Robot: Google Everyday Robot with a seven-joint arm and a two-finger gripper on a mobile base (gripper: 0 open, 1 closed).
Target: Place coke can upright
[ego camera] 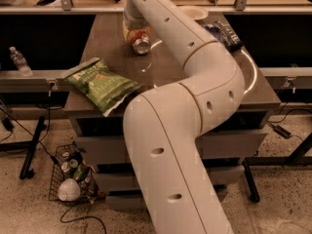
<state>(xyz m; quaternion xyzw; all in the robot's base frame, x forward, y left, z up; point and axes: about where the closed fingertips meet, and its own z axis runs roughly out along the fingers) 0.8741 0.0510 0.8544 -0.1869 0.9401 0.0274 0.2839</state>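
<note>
While the arm reaches across the desk (97,38), the end effector (135,33) sits at the far side, directly over the coke can (142,45); it is partly open and closing; its grip cannot be told. The coke can is tilted, silver end toward the camera. A green chip bag (102,84) lies at the desk's front left edge. A clear water bottle (19,61) is beyond the left side, and a wire basket (70,179) sits on the floor.
</note>
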